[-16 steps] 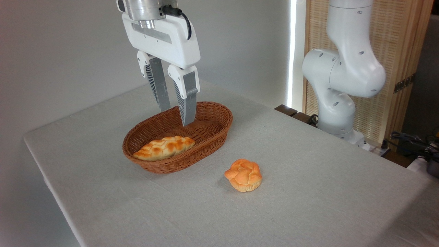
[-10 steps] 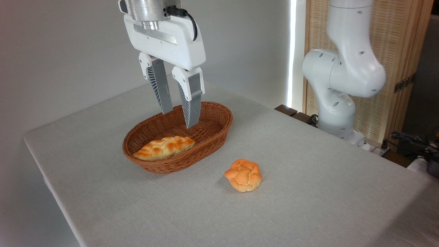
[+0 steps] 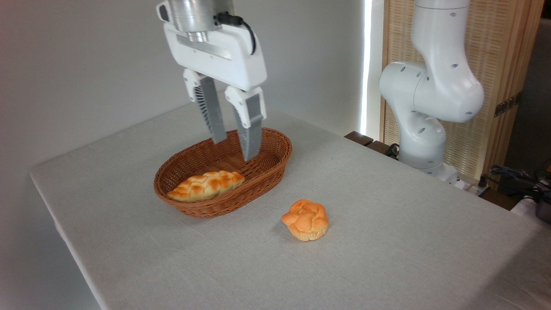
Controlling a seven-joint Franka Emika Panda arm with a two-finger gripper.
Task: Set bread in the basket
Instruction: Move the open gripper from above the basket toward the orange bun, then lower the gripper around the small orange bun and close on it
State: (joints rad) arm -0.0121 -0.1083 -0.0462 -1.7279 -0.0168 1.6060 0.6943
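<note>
The gripper [image 3: 235, 149] hangs fingers-down over the far end of the basket [image 3: 275, 161], tilted a touch, jaws parted with nothing between them. The bun [image 3: 306, 219] sits on the tablecloth [image 3: 387, 241], near the basket's right front and outside it. A braided loaf [image 3: 205, 185] lies inside the basket.

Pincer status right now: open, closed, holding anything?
Pincer: open, holding nothing, hanging above the basket.
</note>
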